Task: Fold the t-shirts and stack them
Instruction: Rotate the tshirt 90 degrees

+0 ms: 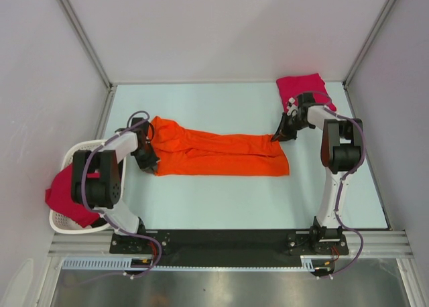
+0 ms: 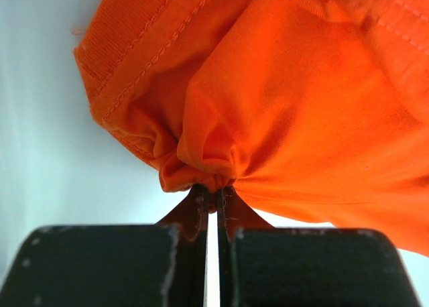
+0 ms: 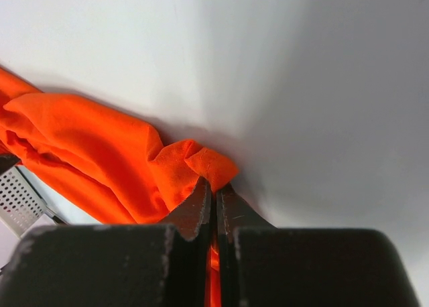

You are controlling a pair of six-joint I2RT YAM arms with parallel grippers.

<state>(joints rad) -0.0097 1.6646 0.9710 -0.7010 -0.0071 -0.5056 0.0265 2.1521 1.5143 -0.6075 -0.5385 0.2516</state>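
Orange t-shirt (image 1: 214, 153): lies on the tabletop (image 1: 221, 200), drawn out in a long creased band running left to right between the two arms.

Left gripper (image 2: 212, 190): jaws closed tight on a bunched fold of the orange fabric at the shirt's left end, close to a stitched hem. The cloth puckers where it meets the fingertips.

Right gripper (image 3: 214, 186): jaws pinched together on a small corner of the same shirt at its right end. The corner folds over just ahead of the fingertips, low to the tabletop; whether it touches the surface cannot be told.

Crimson-pink t-shirt (image 1: 301, 87): sits as a compact bundle in the far right corner of the tabletop, just behind the right arm and apart from the orange shirt.

Second crimson-pink t-shirt (image 1: 64, 194): hangs over the outer rim of the white basket (image 1: 62, 220), which stands at the left edge beside the left arm.
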